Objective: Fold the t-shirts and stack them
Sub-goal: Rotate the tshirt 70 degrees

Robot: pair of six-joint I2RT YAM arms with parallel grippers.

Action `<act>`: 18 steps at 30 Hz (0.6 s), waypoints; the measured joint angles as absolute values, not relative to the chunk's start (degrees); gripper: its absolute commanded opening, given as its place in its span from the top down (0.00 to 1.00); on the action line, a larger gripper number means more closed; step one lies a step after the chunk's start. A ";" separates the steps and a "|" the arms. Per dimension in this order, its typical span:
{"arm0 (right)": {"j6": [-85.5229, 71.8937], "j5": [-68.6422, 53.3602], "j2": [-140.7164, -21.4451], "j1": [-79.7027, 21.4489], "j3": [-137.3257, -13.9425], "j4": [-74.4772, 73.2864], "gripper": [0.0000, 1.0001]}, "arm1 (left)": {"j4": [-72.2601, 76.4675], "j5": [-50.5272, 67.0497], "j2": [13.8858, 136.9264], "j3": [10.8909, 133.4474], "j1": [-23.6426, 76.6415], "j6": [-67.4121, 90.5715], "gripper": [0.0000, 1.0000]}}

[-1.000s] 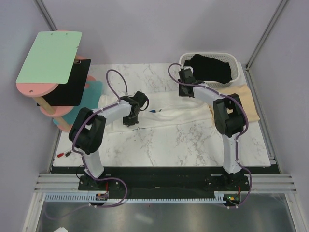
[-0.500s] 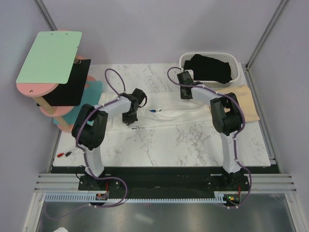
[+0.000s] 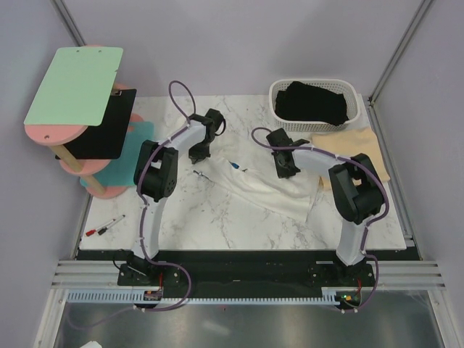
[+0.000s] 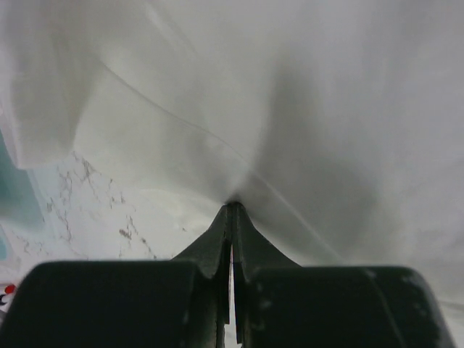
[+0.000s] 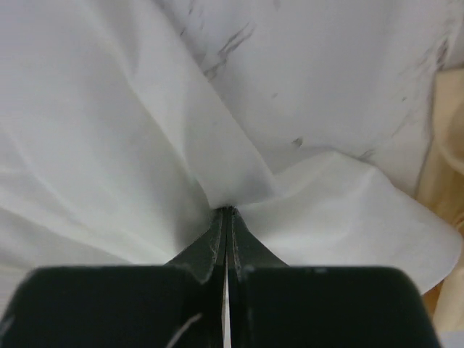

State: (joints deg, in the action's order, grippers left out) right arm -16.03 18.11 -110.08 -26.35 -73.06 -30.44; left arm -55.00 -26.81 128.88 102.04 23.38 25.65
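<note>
While the left gripper [image 4: 232, 210] and right gripper [image 5: 228, 212] each pinch the large white cotton t-shirt [image 3: 270, 194], lying in front of the white plastic lattice basket [image 3: 319, 128], pulling too far apart may slip its thin fold free.

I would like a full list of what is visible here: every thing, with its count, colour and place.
white tee: one, white with small blue print, table centre
tan tee: one, tan, right side, just in front of the basket
black tee: one, black, in the basket
basket: one, white, far right corner
stand: one, pink, far left
green board: one, on top of the stand
black board: one, below the green board
pens: two, near left edge
table: one, white marble
left gripper: shut on white tee
right gripper: shut on white tee
</note>
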 measured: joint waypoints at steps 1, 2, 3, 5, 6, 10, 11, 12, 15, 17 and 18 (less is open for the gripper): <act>-16.03 17.21 -109.10 -27.09 -71.94 -31.33 1.00 | -55.55 -26.92 130.45 104.73 23.18 25.19 0.98; -16.03 16.32 -108.33 -27.70 -71.13 -31.97 1.00 | -56.23 -26.87 132.09 107.53 22.94 24.75 0.98; -16.10 14.90 -107.46 -28.42 -70.22 -32.64 1.00 | -57.01 -26.81 133.78 110.48 22.65 24.23 0.98; -16.36 12.01 -105.91 -30.17 -68.60 -33.89 1.00 | -58.54 -26.33 137.01 116.29 21.98 23.51 0.98; -16.51 10.13 -105.32 -31.09 -67.92 -34.17 1.00 | -59.29 -25.87 138.58 119.22 21.61 23.05 0.98; -16.91 1.65 -104.22 -34.39 -66.59 -34.24 1.00 | -60.23 -22.70 145.27 132.38 20.03 21.58 0.98; -16.91 -0.36 -104.22 -35.07 -66.59 -34.15 1.00 | -59.72 -21.69 146.32 134.45 19.73 21.32 0.98; -16.88 -1.89 -104.22 -35.53 -66.57 -34.00 1.00 | -59.11 -20.71 146.67 135.48 19.40 21.12 0.98; -16.86 -6.96 -104.22 -36.69 -66.61 -33.28 1.00 | -56.31 -18.46 145.34 133.21 19.03 20.78 0.98; -16.84 -8.12 -104.22 -36.86 -67.61 -33.50 1.00 | -52.29 -16.53 140.44 124.73 19.25 20.47 0.98; -16.86 -8.21 -104.22 -36.82 -68.84 -33.61 1.00 | -50.63 -14.59 136.44 118.72 19.49 20.47 0.98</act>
